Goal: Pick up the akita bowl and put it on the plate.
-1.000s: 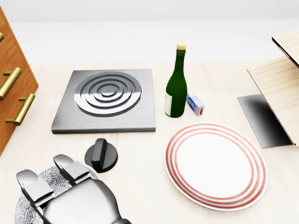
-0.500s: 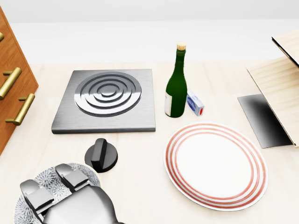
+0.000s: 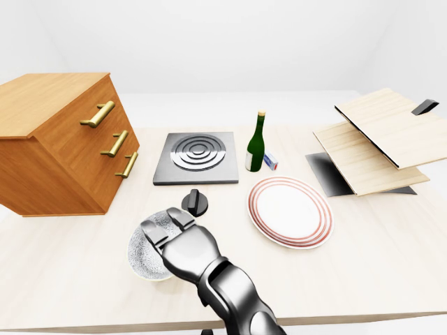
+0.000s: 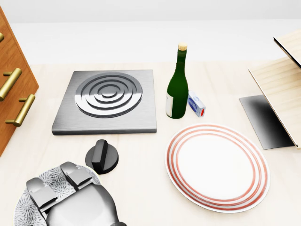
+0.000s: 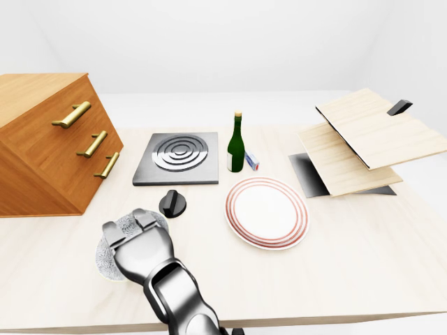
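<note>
Left-eye view: one akita bowl [image 3: 143, 252] sits on the table [image 3: 70, 279] near the bottom left, well apart from the one red-ringed plate [image 3: 290, 211]. There's also one wine bottle [image 3: 255, 145], one stove burner [image 3: 197, 158], one black knob [image 3: 195, 202] and a wooden cabinet [image 3: 59, 146] with three brass handles. Head view: the left hand [image 4: 77, 202] is right over the bowl, with two fingers [image 4: 77, 174] curled onto it. The thumb's hidden, so can't tell if it's actually gripping. Right-eye view: same layout, plus two tilted wooden boards [image 5: 363, 139].
</note>
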You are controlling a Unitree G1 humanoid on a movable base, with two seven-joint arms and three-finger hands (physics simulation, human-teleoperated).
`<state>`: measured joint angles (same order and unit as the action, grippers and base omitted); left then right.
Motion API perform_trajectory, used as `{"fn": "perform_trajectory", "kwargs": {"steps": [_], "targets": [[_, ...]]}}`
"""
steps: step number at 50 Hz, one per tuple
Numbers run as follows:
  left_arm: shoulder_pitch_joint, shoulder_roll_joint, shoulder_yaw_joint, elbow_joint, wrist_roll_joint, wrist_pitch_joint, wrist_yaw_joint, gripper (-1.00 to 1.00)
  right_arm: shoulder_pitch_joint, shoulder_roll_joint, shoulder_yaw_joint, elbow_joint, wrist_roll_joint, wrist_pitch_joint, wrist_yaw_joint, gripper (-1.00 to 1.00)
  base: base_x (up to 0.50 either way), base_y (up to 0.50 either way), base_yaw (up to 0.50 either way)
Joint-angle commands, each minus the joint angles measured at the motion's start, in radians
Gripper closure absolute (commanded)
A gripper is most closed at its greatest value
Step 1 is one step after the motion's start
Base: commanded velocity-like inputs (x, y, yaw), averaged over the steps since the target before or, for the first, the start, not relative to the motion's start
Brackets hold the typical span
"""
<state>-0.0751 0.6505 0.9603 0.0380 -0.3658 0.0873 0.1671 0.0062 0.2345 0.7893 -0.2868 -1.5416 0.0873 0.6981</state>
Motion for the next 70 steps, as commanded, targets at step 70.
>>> {"fn": "perform_trajectory", "kwargs": {"steps": [70], "targets": [[0.000,0.001,0.004,-0.006,-0.011,0.000,-0.004,-1.00,0.002,0.031,0.034,0.107,-0.065,0.000,0.000,-1.00,0.00,0.00,0.00]]}}
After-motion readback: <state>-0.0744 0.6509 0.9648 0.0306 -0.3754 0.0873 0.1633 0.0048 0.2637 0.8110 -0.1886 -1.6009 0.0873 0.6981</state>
